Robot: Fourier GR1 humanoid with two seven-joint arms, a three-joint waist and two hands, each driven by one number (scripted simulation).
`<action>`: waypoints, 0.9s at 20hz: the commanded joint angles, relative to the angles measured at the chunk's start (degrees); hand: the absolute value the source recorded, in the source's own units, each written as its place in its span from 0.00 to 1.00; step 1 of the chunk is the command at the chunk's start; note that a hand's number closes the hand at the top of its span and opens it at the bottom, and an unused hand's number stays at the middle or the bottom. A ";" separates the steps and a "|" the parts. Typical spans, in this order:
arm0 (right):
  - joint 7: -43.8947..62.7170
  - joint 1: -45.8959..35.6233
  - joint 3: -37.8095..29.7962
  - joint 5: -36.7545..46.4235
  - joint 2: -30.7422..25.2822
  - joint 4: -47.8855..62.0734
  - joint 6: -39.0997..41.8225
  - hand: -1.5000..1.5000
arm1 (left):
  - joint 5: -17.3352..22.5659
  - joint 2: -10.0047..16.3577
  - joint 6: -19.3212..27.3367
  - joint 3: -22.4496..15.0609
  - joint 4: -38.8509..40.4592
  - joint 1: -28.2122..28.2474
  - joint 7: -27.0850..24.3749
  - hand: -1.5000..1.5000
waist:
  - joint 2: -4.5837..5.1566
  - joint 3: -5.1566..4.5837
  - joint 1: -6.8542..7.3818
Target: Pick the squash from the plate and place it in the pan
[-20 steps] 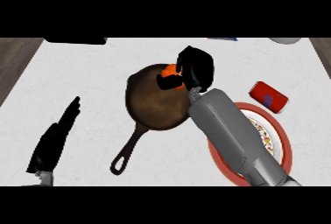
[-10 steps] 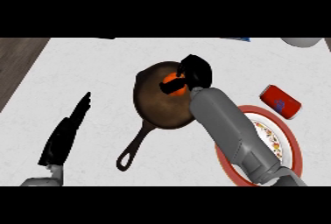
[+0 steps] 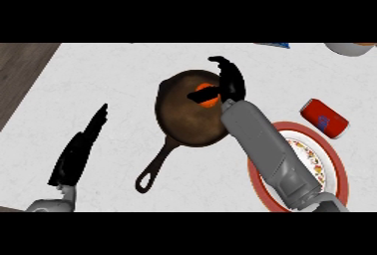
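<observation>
The orange squash (image 3: 210,95) lies inside the dark cast-iron pan (image 3: 184,119), near its far right rim. My right hand (image 3: 233,84) hovers right over it. Its fingers stretch up and away from the squash, while the thumb still crosses the squash's front. The grey right forearm runs down from the hand across the red-rimmed patterned plate (image 3: 336,167), which carries nothing that I can see. My left hand (image 3: 77,149) rests open at the lower left, fingers straight, far from the pan.
The pan's handle (image 3: 156,168) points toward the lower left. A red can (image 3: 324,117) lies right of the pan, above the plate. A pale bowl (image 3: 350,48) and a blue object (image 3: 275,45) sit at the far edge. Dark wood borders the counter at left.
My right hand carried the squash a little further over the pan, and its fingers have uncurled from the squash. The left hand has not moved on the counter.
</observation>
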 commanded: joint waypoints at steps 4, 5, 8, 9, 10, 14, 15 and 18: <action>-10.08 -1.79 -4.37 -7.11 0.00 0.54 -14.77 0.00 | 0.46 -0.75 0.23 0.16 0.24 1.38 -0.48 0.50 | -0.49 -0.05 -1.26; -11.92 -0.84 -5.03 -8.28 0.00 0.44 -17.11 0.00 | 0.01 -0.05 0.34 0.70 0.62 0.42 -0.29 0.50 | -0.47 -0.03 -1.69; -14.51 -0.86 -8.81 -11.34 0.00 0.53 -21.14 0.00 | 1.35 1.51 -0.33 3.07 -0.59 -1.09 2.44 0.50 | -1.02 -0.02 -3.53; -15.32 -0.65 -8.47 -12.57 0.00 1.08 -23.82 0.00 | 0.92 0.73 0.08 2.19 0.15 2.06 -0.49 0.50 | -1.04 -0.08 -3.02; -17.03 1.27 -8.92 -13.68 0.00 1.72 -24.62 0.00 | 0.36 1.76 0.51 3.22 -0.46 0.37 1.33 0.50 | -1.10 -0.05 -3.66; -25.80 5.35 -13.73 -15.80 -0.56 -2.19 -21.38 0.00 | -0.61 0.20 2.45 2.95 -0.69 5.96 -1.40 0.50 | -1.93 -0.13 -6.87; -29.42 5.77 -15.59 -16.81 -0.46 -0.43 -20.64 0.00 | 0.98 1.94 0.65 4.89 -0.17 2.94 0.38 0.50 | -1.71 -0.11 -6.70; -33.72 11.35 -15.28 -17.20 -3.16 -3.40 -16.20 0.00 | 0.08 0.74 1.27 3.42 -4.81 6.38 1.85 0.50 | -2.12 -0.13 -7.41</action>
